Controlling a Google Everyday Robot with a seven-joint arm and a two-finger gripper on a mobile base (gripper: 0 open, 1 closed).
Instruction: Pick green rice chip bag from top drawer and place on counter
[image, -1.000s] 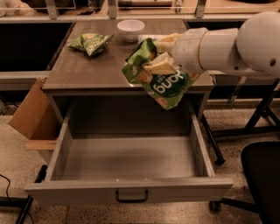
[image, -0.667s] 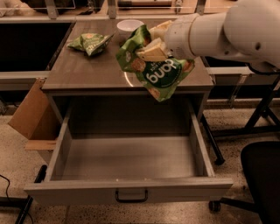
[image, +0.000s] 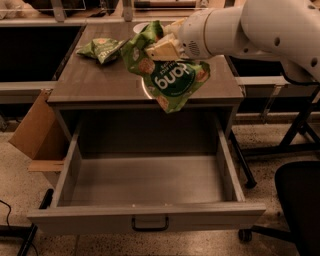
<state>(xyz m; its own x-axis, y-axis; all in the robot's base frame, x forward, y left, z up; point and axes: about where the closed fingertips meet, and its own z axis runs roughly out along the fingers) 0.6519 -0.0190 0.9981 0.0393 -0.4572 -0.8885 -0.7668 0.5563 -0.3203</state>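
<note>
My gripper is shut on the green rice chip bag, a bright green foil bag with a dark-green round logo. The bag hangs crumpled from the fingers, above the front half of the counter. The top drawer stands pulled fully open below, and its floor is bare. The white arm reaches in from the upper right.
A smaller, paler green bag lies at the counter's back left. A white bowl is partly hidden behind the held bag. A cardboard box stands left of the drawer. A black chair stands at the right.
The arm has carried the bag up and to the left, from above the counter's right front edge to over its middle.
</note>
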